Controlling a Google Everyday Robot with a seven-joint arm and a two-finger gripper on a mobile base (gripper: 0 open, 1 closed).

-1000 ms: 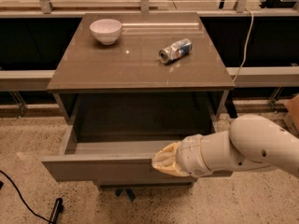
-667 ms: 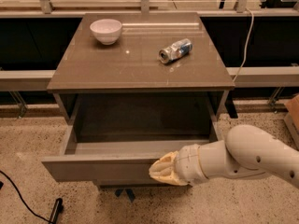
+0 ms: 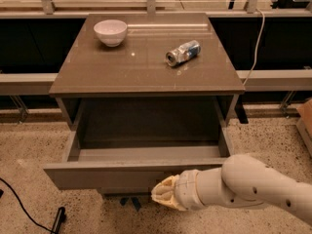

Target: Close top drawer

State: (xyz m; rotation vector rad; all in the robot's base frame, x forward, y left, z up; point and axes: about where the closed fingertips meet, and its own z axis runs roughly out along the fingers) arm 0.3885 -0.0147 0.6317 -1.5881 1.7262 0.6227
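Observation:
The top drawer [image 3: 97, 173] is pulled far out of the grey-brown cabinet. Its plain grey box interior is empty. Its flat handleless front panel faces me at the lower middle of the camera view. My gripper [image 3: 165, 195] comes in from the lower right on a white arm. Its cream fingertips sit just below and in front of the panel's lower edge, right of centre. I cannot tell whether they touch the panel. The lower drawers are hidden behind the open drawer.
A white bowl [image 3: 110, 31] stands at the back left of the cabinet top [image 3: 141, 67]. A crushed can [image 3: 182, 53] lies on its side right of centre. A black cable [image 3: 29, 208] runs over the speckled floor at the lower left. A dark rail wall stands behind the cabinet.
My gripper has dropped from the upper part of the drawer's front panel to its lower edge and shifted slightly left. The drawer has not visibly moved.

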